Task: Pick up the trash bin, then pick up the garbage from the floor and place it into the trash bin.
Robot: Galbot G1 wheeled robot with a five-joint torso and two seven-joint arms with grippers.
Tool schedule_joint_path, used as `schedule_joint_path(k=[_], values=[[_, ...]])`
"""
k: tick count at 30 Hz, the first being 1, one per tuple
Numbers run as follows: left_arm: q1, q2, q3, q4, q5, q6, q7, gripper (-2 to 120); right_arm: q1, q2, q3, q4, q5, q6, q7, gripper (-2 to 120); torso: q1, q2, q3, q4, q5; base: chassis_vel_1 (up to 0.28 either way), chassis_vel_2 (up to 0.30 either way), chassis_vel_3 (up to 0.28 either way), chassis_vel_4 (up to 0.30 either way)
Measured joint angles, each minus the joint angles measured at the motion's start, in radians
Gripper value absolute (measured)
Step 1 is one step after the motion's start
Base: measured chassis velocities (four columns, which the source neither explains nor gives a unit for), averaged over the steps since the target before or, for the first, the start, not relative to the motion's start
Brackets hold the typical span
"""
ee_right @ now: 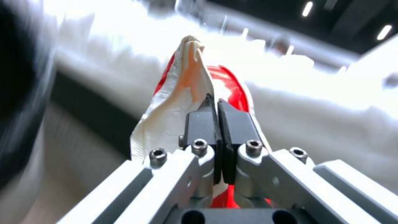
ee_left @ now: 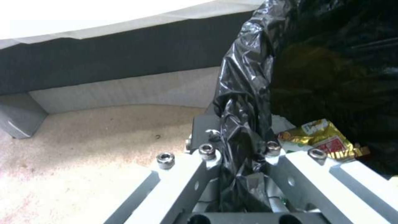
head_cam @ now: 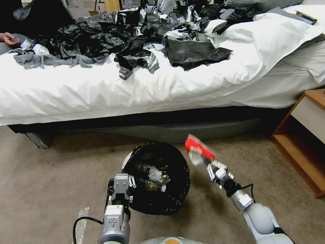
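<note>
left gripper [head_cam: 122,185]: lower centre of the head view, jaws clenched on the near-left rim of the trash bin [head_cam: 159,178]; the left wrist view shows the black liner [ee_left: 244,102] pinched between them.
bin: we judge it held up off the floor [head_cam: 47,183], mouth tilted toward us, though contact with the carpet is hard to rule out. White wall peeks out at its upper left edge.
bin contents: a bottle [head_cam: 146,168], white tissue [head_cam: 156,174] and a yellow wrapper [ee_left: 321,138] already inside.
right gripper [head_cam: 207,162]: centre-right of the head view, just right of the bin and above rim height. Jaws clamped on the red-white packet [head_cam: 198,149], which sticks up and out past the tips.
grip detail: right wrist view shows the pads [ee_right: 200,124] meeting on the packet's lower part; most of it [ee_right: 182,93] hangs free beyond them.
step, our read: lifting the packet up and away from the bin mouth, not yet above it.
risk 1: packet is still outside the rim, so letting go here drops it on the carpet.
risk 2: thin foil held by one end could slip or fold during the swing.
risk 3: left hold may be mostly liner; if the bag slides on the plastic, the bin sags or tips and spills.
risk 4: right gripper could clip the rim coming in and knock the bin loose.
other: black bags strewn over the bed [head_cam: 135,91] in the upper frame, wooden nightstand [head_cam: 304,135] at right.
</note>
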Motion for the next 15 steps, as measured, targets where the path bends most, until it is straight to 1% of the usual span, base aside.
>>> schedule_joint_path(k=[1, 2, 3, 4, 7, 8, 10, 11, 12, 13, 15], values=[[0.0, 0.0, -0.001, 0.001, 0.0, 0.0, 0.0, 2, -0.004, -0.001, 0.009, 0.073, 0.02, -0.01, 0.003, 0, 0.0, 0.0, 0.0, -0.0001, -0.0004, 0.0, 0.0, 0.0, 0.0], [0.0, 0.0, -0.001, 0.001, 0.0, 0.0, 0.0, 2, -0.004, -0.001, 0.009, 0.073, 0.02, -0.01, 0.003, 0, 0.0, 0.0, 0.0, -0.0001, -0.0004, 0.0, 0.0, 0.0, 0.0], [0.0, 0.0, -0.001, 0.001, 0.0, 0.0, 0.0, 2, -0.006, -0.001, 0.012, 0.119, 0.034, -0.017, 0.005, 0, 0.0, 0.0, 0.0, -0.0001, -0.0001, 0.0, 0.0, 0.0, 0.0], [0.0, 0.0, -0.001, 0.001, 0.0, 0.0, 0.0, 2, -0.006, -0.001, 0.012, 0.119, 0.034, -0.017, 0.005, 0, 0.0, 0.0, 0.0, -0.0001, -0.0001, 0.0, 0.0, 0.0, 0.0], [-0.001, 0.0, 0.0, 0.005, -0.001, 0.0, 0.0, 2, -0.021, -0.001, -0.012, 0.25, 0.069, -0.032, 0.019, 0, 0.0, 0.0, 0.0, 0.0, 0.0001, 0.0, 0.0, 0.0, 0.0], [-0.001, 0.0, 0.0, 0.005, -0.001, 0.0, 0.0, 2, -0.021, -0.001, -0.012, 0.25, 0.069, -0.032, 0.019, 0, 0.0, 0.0, 0.0, 0.0, 0.0001, 0.0, 0.0, 0.0, 0.0], [-0.003, 0.0, 0.0, 0.008, -0.001, 0.0, 0.0, 2, -0.043, -0.002, -0.044, 0.308, 0.079, -0.039, 0.026, 0, 0.0, 0.0, 0.0, 0.0, -0.0003, 0.0, 0.0, 0.0, 0.0], [-0.005, 0.0, 0.001, 0.01, -0.002, 0.0, 0.0, 2, -0.066, -0.002, -0.079, 0.342, 0.081, -0.041, 0.029, 0, 0.0, 0.0, 0.0, -0.0002, 0.0, 0.0, 0.0, 0.0, 0.0], [-0.007, 0.0, 0.001, 0.013, -0.003, 0.001, 0.0, 2, -0.088, -0.002, -0.109, 0.357, 0.079, -0.041, 0.032, 0, 0.0, 0.0, 0.0, 0.0, -0.0004, 0.0, 0.0, 0.0, 0.0], [-0.007, 0.0, 0.001, 0.013, -0.003, 0.001, 0.0, 2, -0.088, -0.002, -0.109, 0.357, 0.079, -0.041, 0.032, 0, 0.0, 0.0, 0.0, 0.0, -0.0004, 0.0, 0.0, 0.0, 0.0], [-0.009, 0.0, 0.004, 0.015, -0.004, 0.001, 0.001, 2, -0.127, -0.002, -0.171, 0.356, 0.049, -0.036, 0.032, 0, 0.0, 0.0, 0.0, -0.0002, 0.0, 0.0, 0.0, 0.0, 0.0]])
